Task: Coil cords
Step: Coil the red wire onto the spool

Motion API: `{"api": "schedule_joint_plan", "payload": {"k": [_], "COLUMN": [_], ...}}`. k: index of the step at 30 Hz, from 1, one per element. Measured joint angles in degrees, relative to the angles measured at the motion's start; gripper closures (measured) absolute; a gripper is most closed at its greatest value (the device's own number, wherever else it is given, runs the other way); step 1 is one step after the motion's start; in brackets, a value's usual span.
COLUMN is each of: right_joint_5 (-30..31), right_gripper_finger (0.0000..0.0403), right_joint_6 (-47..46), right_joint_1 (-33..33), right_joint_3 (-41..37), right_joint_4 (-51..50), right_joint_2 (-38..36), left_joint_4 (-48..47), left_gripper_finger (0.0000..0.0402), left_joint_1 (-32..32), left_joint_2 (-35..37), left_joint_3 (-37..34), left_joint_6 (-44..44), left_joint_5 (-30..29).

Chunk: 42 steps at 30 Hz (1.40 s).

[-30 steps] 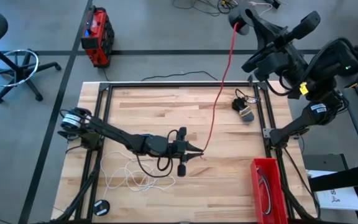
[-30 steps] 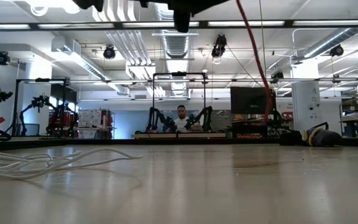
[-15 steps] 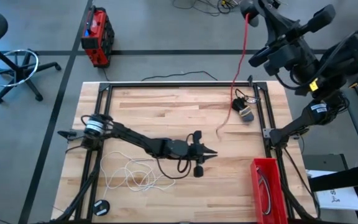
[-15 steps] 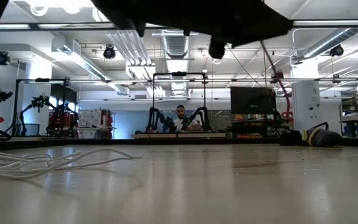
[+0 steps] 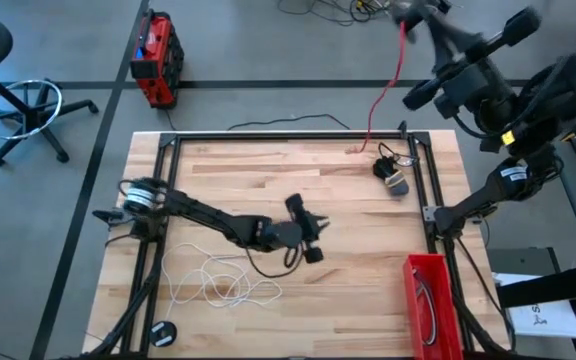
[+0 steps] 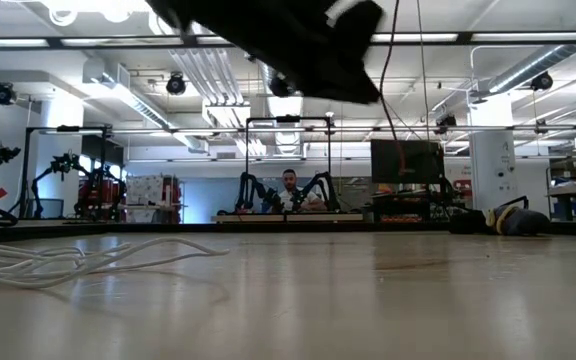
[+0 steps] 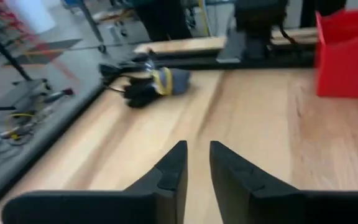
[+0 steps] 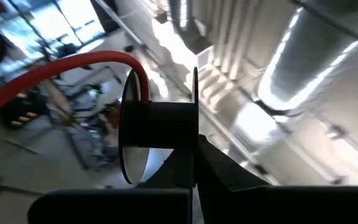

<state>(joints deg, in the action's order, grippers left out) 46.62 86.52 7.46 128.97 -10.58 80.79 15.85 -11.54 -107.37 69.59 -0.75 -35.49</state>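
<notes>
The thin red cord is hanging in a slack line from the right gripper, raised past the far edge of the pale wooden table, with its lower end reaching the tabletop near the far right corner. The right wrist view is showing what the overhead one blurs: the fingers are clamped on a dark spool-like plug from which the red cord is arcing away. The thin white cord is lying in loose, tangled loops near the front left of the table; the low view is showing it flat on the wood. A black cord bundled with a yellow band is resting by the right rail, just beside the red cord's end; the left wrist view is showing it ahead of the fingers. The left gripper is hovering over the middle of the table, its fingers slightly parted and empty. The red plastic bin is occupying the front right corner, with bare wood lying between it and the left gripper.
</notes>
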Motion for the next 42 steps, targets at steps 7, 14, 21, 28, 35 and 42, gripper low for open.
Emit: {"api": "schedule_joint_plan", "payload": {"k": [7, 14, 21, 28, 35, 42], "right_joint_5": [-2.2, -23.1, -46.7, -48.4, -44.0, -42.0], "right_gripper_finger": [0.0403, 0.0403, 0.0403, 0.0403, 0.0403, 0.0403], "right_joint_6": [-35.2, -63.5, -77.8, -83.6, -83.3, -80.1], "right_joint_1": [0.0, 0.0, 0.0, -0.2, -0.7, -0.7], "right_joint_3": [-0.1, -1.6, -3.7, -3.9, -3.9, -3.2], "right_joint_4": [-26.2, -46.3, -34.0, -22.9, -23.3, -23.5], "right_joint_2": [0.2, 2.5, 6.1, 8.2, 8.2, 5.6], "left_joint_4": [3.6, 27.5, 47.7, 48.3, 41.3, 29.4], "left_gripper_finger": [0.0283, 0.0234, 0.0219, 0.0226, 0.0210, 0.0188], "left_joint_1": [0.5, 0.4, -0.1, -0.5, 0.2, 0.6], "left_joint_2": [19.1, 35.1, 37.5, 33.4, 24.8, 15.8], "left_joint_3": [-13.2, -28.4, -36.7, -31.8, -21.2, -11.8], "left_joint_6": [-0.1, -2.5, 0.2, 0.9, 4.3, 4.2], "left_joint_5": [-4.7, 6.2, 15.3, 22.5, 22.0, 21.8]}}
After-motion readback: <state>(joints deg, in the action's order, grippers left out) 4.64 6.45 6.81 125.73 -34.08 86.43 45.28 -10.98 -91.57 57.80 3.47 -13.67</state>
